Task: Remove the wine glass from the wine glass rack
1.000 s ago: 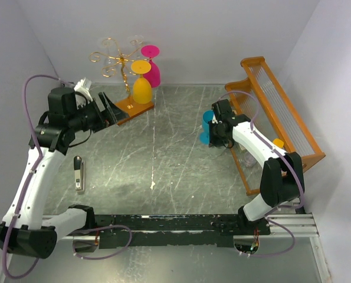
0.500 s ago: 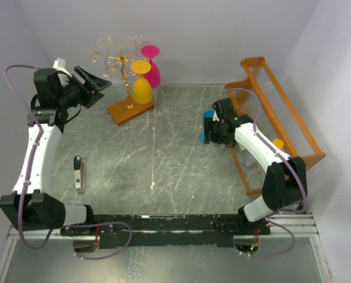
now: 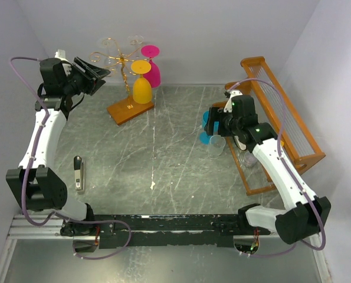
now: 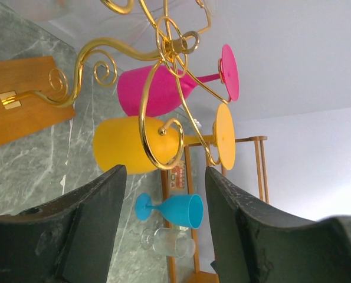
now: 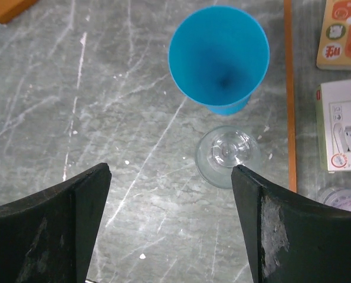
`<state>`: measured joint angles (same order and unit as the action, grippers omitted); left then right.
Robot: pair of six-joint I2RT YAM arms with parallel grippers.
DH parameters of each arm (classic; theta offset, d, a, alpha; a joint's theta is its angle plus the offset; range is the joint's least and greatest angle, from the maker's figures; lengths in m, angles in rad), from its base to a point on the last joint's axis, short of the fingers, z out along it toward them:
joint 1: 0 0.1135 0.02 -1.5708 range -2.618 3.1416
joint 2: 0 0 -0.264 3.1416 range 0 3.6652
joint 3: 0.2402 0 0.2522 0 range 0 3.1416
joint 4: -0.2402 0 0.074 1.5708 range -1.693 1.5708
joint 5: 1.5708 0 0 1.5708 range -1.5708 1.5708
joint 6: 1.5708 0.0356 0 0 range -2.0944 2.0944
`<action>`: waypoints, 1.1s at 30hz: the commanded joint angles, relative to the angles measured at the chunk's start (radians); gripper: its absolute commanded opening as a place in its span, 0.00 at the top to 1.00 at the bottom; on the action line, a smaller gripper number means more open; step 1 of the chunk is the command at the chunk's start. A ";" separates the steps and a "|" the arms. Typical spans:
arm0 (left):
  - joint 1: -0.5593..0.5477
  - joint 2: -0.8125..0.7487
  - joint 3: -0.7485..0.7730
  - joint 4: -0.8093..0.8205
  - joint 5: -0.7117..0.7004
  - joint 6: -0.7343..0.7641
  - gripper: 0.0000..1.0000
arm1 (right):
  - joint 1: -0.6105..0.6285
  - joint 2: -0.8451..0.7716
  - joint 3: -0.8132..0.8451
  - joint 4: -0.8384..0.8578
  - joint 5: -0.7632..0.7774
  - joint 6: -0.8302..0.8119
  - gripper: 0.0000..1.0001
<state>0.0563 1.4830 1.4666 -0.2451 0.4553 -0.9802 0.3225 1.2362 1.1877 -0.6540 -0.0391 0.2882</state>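
Note:
The wine glass rack [image 3: 121,59] is gold wire on an orange-brown wooden base [image 3: 130,109], at the back left. A yellow wine glass [image 3: 141,87] and a pink one [image 3: 153,69] hang upside down from its scrolled arms. My left gripper [image 3: 99,73] is open beside the rack's left scrolls, holding nothing. In the left wrist view the yellow glass [image 4: 128,144] and pink glass [image 4: 157,91] hang just ahead of the gripper [image 4: 163,203]. My right gripper [image 5: 169,224] is open above the table. A blue glass [image 5: 219,56] and a clear glass [image 5: 228,156] stand free ahead of it.
A larger orange wooden-framed rack [image 3: 284,115] with clear slats runs along the right side. Small boxes [image 5: 340,124] lie beside its rail [image 5: 290,94]. A black and silver handheld object [image 3: 78,172] lies at the left of the table.
My left arm moved over to the rack's top scrolls, its jaws narrowing a little. My right gripper opened off the clear glass and drew back above it.

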 commanded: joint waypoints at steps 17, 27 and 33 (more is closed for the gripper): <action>0.024 0.078 0.014 0.200 0.088 -0.125 0.67 | 0.001 -0.089 0.005 0.056 -0.066 -0.001 0.17; 0.060 0.071 0.021 0.200 0.131 -0.156 0.88 | 0.001 -0.101 0.010 0.064 -0.084 0.017 0.18; 0.098 0.053 0.010 0.210 0.178 -0.191 0.93 | 0.000 -0.097 0.017 0.066 -0.096 0.023 0.18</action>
<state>0.1181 1.5749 1.4689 -0.1314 0.5705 -1.1641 0.3225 1.1553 1.1885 -0.6098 -0.1207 0.3031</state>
